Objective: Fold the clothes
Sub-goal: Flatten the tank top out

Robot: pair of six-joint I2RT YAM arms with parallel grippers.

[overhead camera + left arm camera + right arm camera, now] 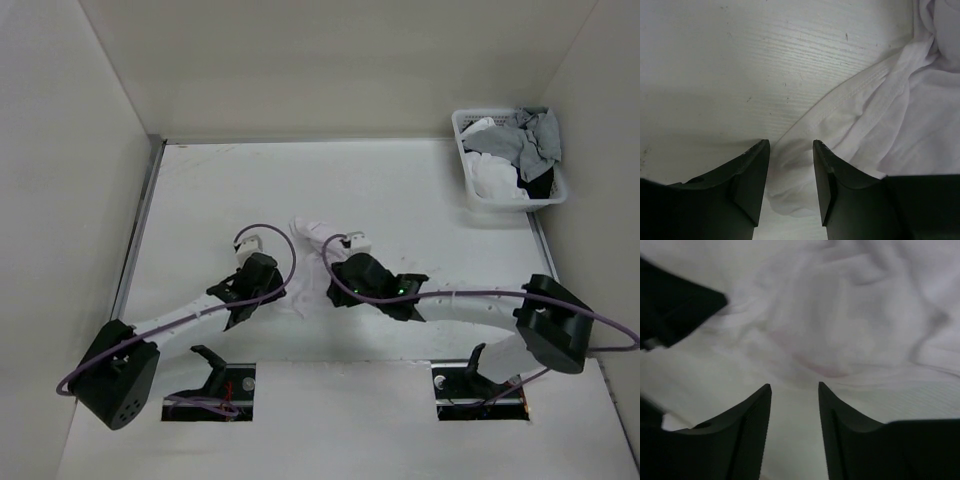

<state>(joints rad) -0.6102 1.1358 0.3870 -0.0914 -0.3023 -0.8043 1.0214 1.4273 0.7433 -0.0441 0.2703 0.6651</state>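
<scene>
The job was barely begun, as I judged it. The white garment lay in a crumpled heap in the middle of the top view, on the table between my two arms. It was bunched and ridged, with no flat panel and no clean crease anywhere that I could see. Nothing about it looked like a finished fold.

My left claw was released, its jaws standing apart at the bottom of the left wrist view. A stitched hem of the garment ran from the upper right of that frame down into the gap between them. The cloth lay loose there on the table, not pinched.

My right claw was also released, its jaws apart at the bottom of its own frame. That view was blurred. Rumpled white cloth filled the upper part of it, and I could not tell whether the pale surface in the gap was cloth or table.

In the upper right corner of the top view stood the basket, holding a grey garment and other laundry, well apart from my work.

By my reckoning, what was left was nearly everything: taking hold of the edges, spreading the garment flat, then folding it over.
</scene>
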